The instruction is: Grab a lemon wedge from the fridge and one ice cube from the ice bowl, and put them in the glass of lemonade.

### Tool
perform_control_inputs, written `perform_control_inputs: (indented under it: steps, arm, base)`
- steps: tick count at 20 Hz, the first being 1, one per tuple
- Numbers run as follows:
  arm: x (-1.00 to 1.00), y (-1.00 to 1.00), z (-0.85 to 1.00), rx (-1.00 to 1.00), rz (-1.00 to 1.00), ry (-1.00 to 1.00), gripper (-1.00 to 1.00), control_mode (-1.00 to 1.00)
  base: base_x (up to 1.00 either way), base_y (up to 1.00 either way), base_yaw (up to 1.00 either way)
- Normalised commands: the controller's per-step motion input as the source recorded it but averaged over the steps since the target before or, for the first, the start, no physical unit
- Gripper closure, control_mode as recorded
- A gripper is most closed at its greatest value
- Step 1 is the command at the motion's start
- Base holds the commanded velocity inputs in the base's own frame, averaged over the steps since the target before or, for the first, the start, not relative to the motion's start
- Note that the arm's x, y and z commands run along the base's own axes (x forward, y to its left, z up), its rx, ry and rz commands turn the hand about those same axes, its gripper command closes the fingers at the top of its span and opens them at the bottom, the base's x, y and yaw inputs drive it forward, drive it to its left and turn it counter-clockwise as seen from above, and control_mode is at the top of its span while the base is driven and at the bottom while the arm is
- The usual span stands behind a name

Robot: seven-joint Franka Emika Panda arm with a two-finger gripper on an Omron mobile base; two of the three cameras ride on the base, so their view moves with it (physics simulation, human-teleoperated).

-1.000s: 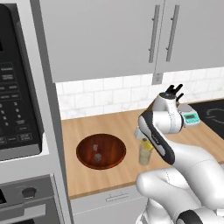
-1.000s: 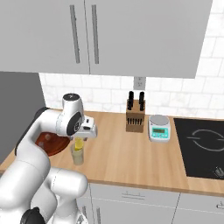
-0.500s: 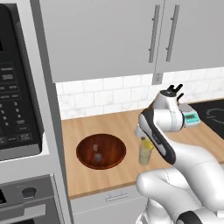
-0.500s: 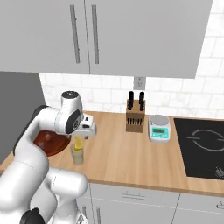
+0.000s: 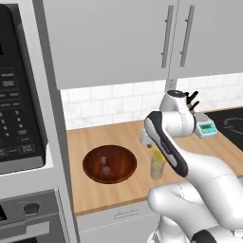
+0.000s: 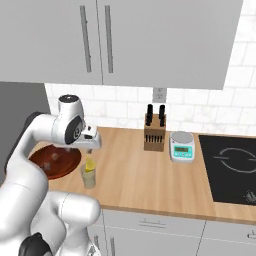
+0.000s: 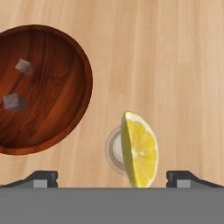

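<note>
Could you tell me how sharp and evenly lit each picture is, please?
Hand view: crisp and evenly lit; the bright yellow lemon wedge looms large over the small clear glass, beside the dark wooden ice bowl. Left base view: soft, flat light. Right base view: equally soft, faint shading under the white arm.

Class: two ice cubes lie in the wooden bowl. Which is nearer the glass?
In the left base view, the lower ice cube; the other ice cube lies farther from the glass.
</note>
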Motion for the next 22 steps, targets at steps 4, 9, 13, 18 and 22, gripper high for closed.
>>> perform_control_inputs:
  steps: [4, 9, 13, 18, 22]
  arm:
    - [-0.13, 0.06, 0.0, 0.0, 0.07, -0.01, -1.0, -1.0]
    - [-0.16, 0.19, 0.11, 0.0, 0.07, -0.08, -1.0, -1.0]
    - [-0.06, 0.36, 0.18, 0.0, 0.04, -0.06, -1.0, -1.0]
    - [0.01, 1.0, -0.27, 0.0, 0.01, 0.0, -1.0, -1.0]
    - [0.32, 0.96, -0.74, 0.0, 0.0, 0.08, -1.0, -1.0]
  base:
    - [0.0, 0.0, 0.0]
    - [0.0, 0.0, 0.0]
    - [0.0, 0.0, 0.0]
    - [0.0, 0.0, 0.0]
    - [0.0, 0.0, 0.0]
